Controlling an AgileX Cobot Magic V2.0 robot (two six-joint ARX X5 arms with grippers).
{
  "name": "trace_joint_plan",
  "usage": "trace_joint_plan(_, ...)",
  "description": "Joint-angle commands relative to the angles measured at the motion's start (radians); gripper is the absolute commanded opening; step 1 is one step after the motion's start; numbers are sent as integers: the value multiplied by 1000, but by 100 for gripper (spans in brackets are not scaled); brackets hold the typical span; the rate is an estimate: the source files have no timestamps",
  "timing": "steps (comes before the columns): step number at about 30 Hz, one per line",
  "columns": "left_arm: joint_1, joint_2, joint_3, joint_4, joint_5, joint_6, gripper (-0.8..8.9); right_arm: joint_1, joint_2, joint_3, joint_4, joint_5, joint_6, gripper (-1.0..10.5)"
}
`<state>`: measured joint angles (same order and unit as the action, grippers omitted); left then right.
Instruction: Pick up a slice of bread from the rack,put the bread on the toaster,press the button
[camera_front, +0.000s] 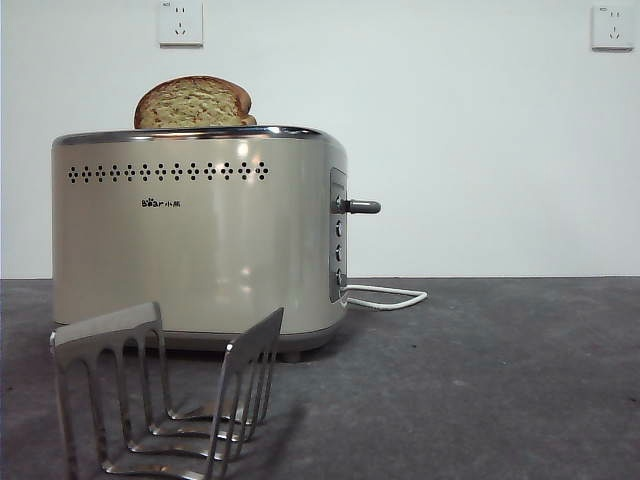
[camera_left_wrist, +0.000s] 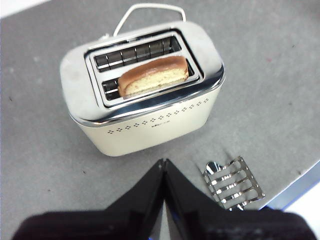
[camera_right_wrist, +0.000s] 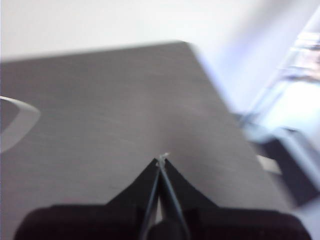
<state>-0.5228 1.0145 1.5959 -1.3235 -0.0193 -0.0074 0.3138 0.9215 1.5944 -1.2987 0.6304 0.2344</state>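
Observation:
The slice of bread (camera_front: 193, 102) stands in one slot of the cream toaster (camera_front: 195, 235), its domed top sticking out above the chrome rim; the left wrist view shows it (camera_left_wrist: 154, 75) in the slot nearer the logo side of the toaster (camera_left_wrist: 145, 85). The dark lever button (camera_front: 362, 207) sticks out of the toaster's side panel, high up. The silver rack (camera_front: 165, 395) stands empty in front of the toaster, and also shows in the left wrist view (camera_left_wrist: 233, 182). My left gripper (camera_left_wrist: 163, 162) is shut and empty, high above the toaster. My right gripper (camera_right_wrist: 162, 160) is shut and empty over bare table.
The toaster's white cord (camera_front: 385, 295) loops on the dark table behind the panel side. Two wall sockets (camera_front: 180, 22) sit on the white wall. The table's edge (camera_right_wrist: 220, 95) lies beyond the right gripper.

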Motion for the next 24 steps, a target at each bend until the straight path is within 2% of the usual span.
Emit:
trace_joint_plan(1, -2, 47, -6, 4, 0, 11, -3, 0, 12, 12, -83, 117, -13, -1)
trace_joint_plan(14, 11, 255, -6, 4, -7, 26, -3, 0, 72, 13, -83, 132, -4, 0)
trace_joint_plan(16, 21, 270, -6, 4, -7, 117, -3, 0, 96, 13, -83, 132, -4, 0)
trace_joint_plan(19, 47, 270, -6, 4, -7, 209, -3, 0, 135, 13, -83, 132, -4, 0)
trace_joint_plan(22, 53, 270, -6, 9, -6, 231, -3, 0, 176, 13, -83, 132, -4, 0)
trace_joint_plan(24, 56, 266, -6, 53, -19, 362, -3, 0, 202, 13, -83, 132, -4, -1)
